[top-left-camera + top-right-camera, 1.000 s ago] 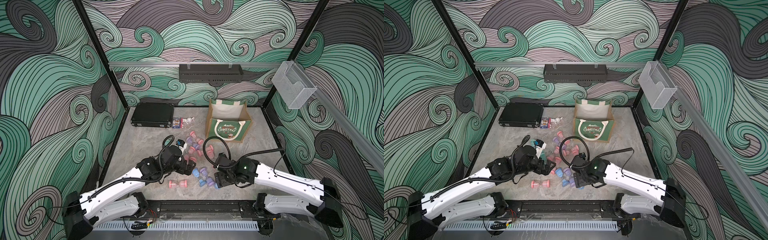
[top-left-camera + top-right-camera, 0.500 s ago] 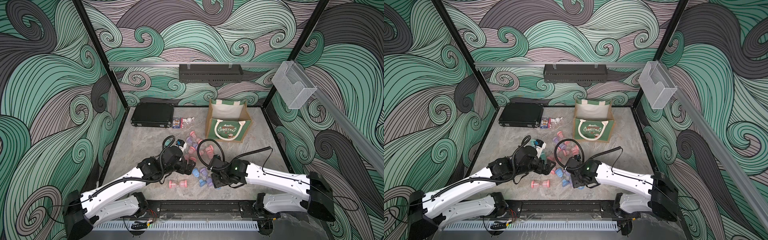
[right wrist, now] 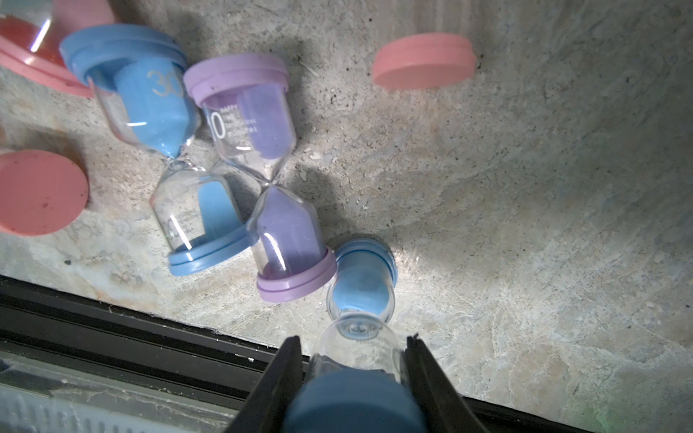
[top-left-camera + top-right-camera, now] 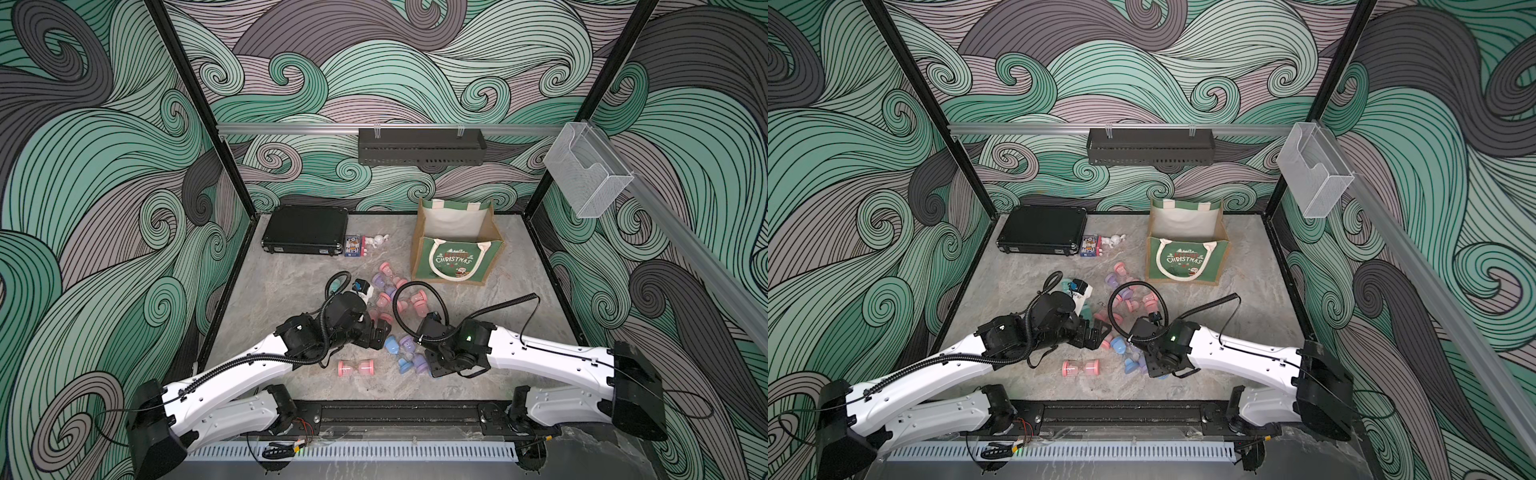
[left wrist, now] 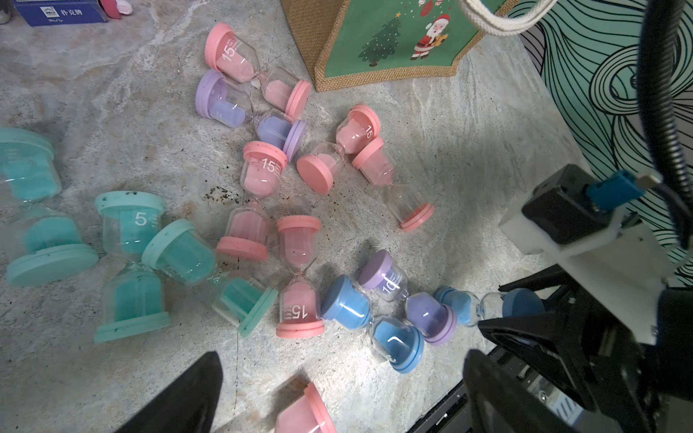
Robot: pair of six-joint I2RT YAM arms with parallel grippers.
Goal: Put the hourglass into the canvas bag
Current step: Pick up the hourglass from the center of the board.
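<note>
Several hourglasses, pink, purple, teal and blue, lie scattered on the grey stone floor. My right gripper [image 3: 354,360] is shut on one end of a blue hourglass [image 3: 362,285] near the front edge; its clear bulb sits between the two fingers. In both top views the right gripper [image 4: 434,365] hides that hourglass. My left gripper [image 5: 337,393] hangs open beside the pile, above a lone pink hourglass [image 5: 303,412], and shows in a top view [image 4: 376,334]. The canvas bag [image 4: 453,257], green "Christmas" front, stands open and upright at the back right.
A flat black hard case [image 4: 305,228], a small card box [image 4: 352,246] and a white figurine [image 4: 377,241] lie at the back left. A purple hourglass lies touching the held one, with a blue one beside the purple. The black front rail [image 3: 112,330] runs close by.
The right gripper's jaws have closed from wide open onto the blue hourglass, after the arm shifted slightly left. The left arm has stayed still.
</note>
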